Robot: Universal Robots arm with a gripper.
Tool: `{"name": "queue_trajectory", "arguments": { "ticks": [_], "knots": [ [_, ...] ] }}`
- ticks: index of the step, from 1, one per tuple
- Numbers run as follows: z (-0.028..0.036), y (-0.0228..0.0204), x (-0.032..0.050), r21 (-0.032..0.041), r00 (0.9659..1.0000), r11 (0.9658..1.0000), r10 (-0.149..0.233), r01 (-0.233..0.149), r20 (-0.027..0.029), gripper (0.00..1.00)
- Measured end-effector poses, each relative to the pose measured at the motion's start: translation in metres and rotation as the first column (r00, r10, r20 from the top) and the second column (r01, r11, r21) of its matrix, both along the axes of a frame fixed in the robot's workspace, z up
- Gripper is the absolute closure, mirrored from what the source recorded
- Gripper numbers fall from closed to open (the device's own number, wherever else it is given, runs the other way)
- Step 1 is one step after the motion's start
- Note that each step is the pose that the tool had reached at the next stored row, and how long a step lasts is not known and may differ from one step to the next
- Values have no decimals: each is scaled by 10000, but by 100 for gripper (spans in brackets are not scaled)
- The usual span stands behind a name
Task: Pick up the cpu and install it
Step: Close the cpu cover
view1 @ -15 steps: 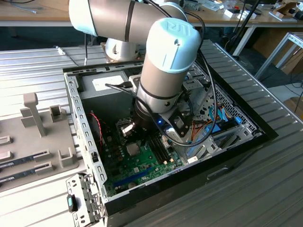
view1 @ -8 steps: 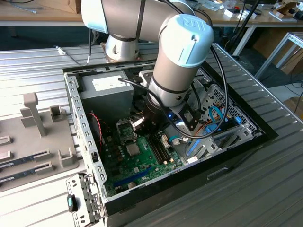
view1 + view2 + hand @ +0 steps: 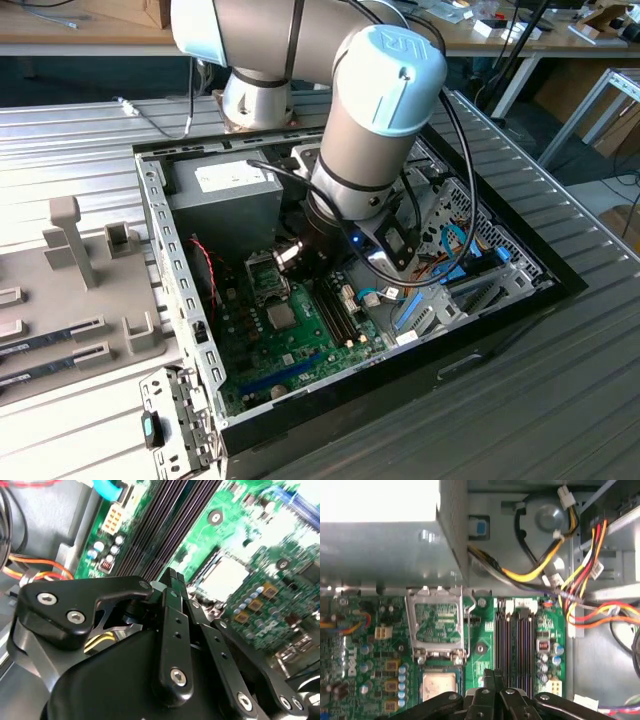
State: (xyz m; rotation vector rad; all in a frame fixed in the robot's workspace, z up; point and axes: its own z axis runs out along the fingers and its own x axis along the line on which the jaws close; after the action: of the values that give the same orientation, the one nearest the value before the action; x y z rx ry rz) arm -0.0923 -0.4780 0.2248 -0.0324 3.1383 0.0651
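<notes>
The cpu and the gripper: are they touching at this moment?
Apart. In the first wrist view, green board shows between the cpu and the gripper.

Open computer case (image 3: 190,330) lay on the surface (image 3: 560,400). Motherboard (image 3: 290,345) sat inside it, power-supply box (image 3: 225,195) behind the board in the exterior view. Cpu (image 3: 281,317) rested in its socket on the board, socket frame (image 3: 437,625) hinged up just beside it. Memory slots (image 3: 516,640) ran alongside. End effector (image 3: 492,680) hung over the board near the cpu. Fixture tray (image 3: 75,300) stood outside the case, at the exterior view's left.
</notes>
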Motion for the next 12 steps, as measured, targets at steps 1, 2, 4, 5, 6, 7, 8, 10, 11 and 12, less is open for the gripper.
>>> {"name": "queue_trajectory", "arguments": {
  "ticks": [1,2,4,5,6,7,8,10,11,12],
  "knots": [
    [-1,26,0,65,10000,10000,-1,1,1,89],
    [1,37,3,188,10000,9998,2,-2,-1,89],
    [-1,60,15,817,10000,9967,0,0,1,89],
    [-1,68,21,1071,10000,9942,0,0,0,89],
    [0,78,30,1307,10000,9914,0,0,-1,89],
    [-1,84,36,1433,10000,9897,13,-13,-3,89],
    [-4,89,41,1495,10000,9887,39,-37,-6,89],
    [-15,108,82,1658,9998,9860,206,-195,-47,89],
    [-19,114,94,1699,9997,9852,253,-240,-57,89],
    [-23,118,99,1727,9995,9846,298,-284,-60,89]
  ]
}}
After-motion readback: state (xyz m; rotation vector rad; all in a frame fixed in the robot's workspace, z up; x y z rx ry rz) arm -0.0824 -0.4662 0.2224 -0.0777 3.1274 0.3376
